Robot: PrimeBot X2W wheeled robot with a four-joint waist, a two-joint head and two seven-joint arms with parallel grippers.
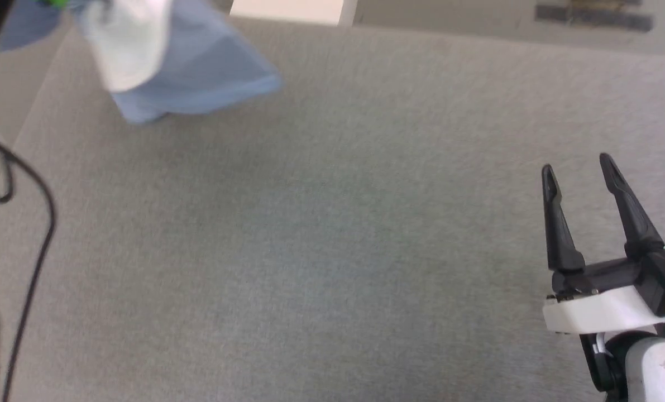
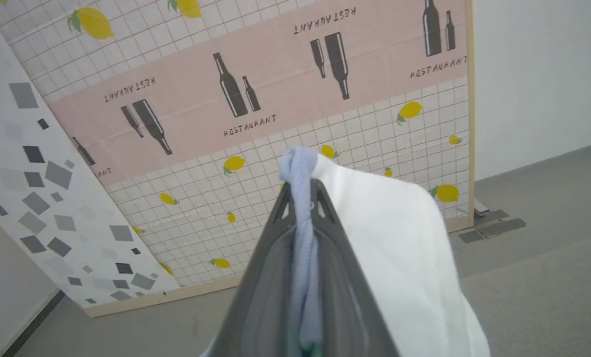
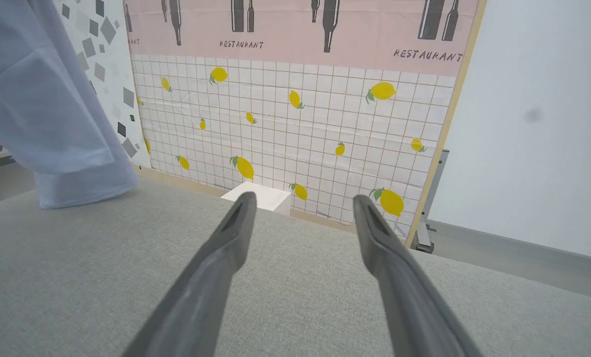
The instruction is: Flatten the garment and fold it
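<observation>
Two grippers: the left gripper point(image 2: 302, 198) clamps a bunched fold of the light blue T-shirt point(image 1: 209, 72) hanging at the grey counter's point(image 1: 332, 251) far left; the wide-spread right gripper point(image 1: 580, 167) should probably take its free hem.

the grey surface point(image 1: 332, 251) lies open before the right hand point(image 1: 577, 163), with the hanging garment point(image 1: 209, 72) blocking its far left corner.

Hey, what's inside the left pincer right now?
The left pincer is shut on a bunched fold of the light blue T-shirt. A white part of the same shirt drapes beside it.
</observation>
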